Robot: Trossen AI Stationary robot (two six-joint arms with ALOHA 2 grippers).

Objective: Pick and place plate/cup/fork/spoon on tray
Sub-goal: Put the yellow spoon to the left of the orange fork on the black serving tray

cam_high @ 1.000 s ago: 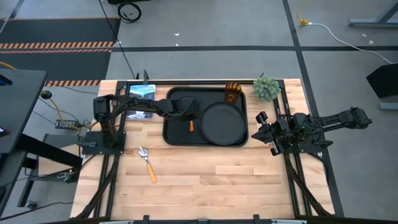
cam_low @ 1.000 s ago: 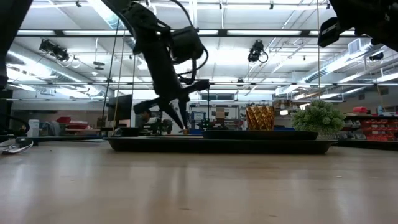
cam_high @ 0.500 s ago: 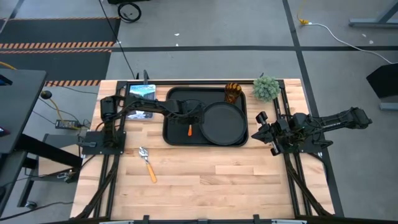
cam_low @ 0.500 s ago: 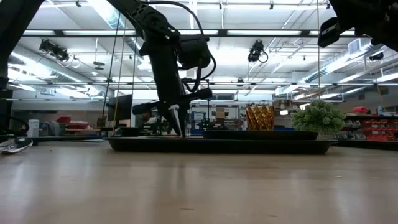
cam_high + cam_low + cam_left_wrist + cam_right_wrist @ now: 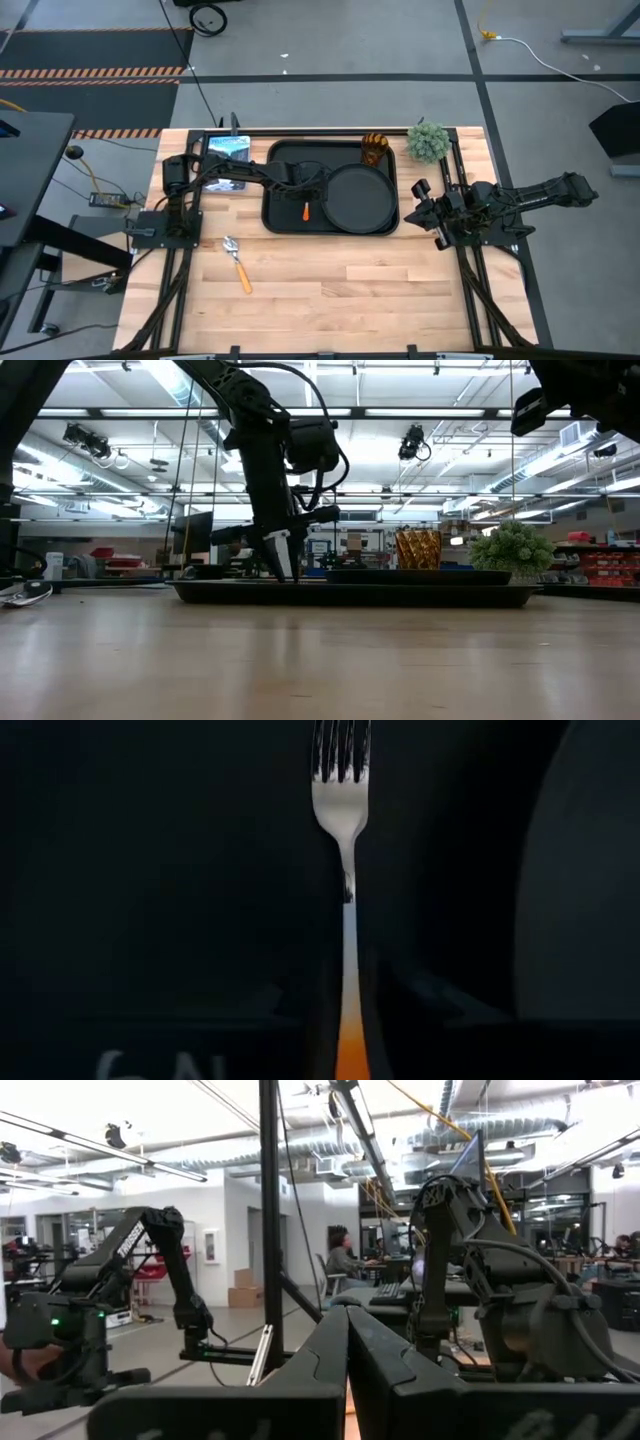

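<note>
Reaching over the tray (image 5: 275, 222), the left tool (image 5: 308, 190) sits low above the fork (image 5: 306, 209), which lies flat on the tray floor just beside the plate (image 5: 358, 196). In the left wrist view the fork (image 5: 342, 870) runs straight down the middle between the two dark fingers, its orange handle end nearest the camera, and I cannot tell from any view whether the fingers grip it or have let go. The cup (image 5: 374, 148) stands at the tray's far corner, near the small potted plant (image 5: 428, 141) that sits off the tray on the desk (image 5: 350, 280). Plate, cup and fork are thus on the tray; the spoon (image 5: 238, 262) alone lies on the bare desk, well apart from the tray on the left arm's side. The step in hand looks like the placing of the fork. The next move probably calls for the left tool to rise clear, swing out to the spoon and line up across its handle. The right tool (image 5: 432, 218) waits beyond the tray's right end, its fingers pressed together in its wrist view.
</note>
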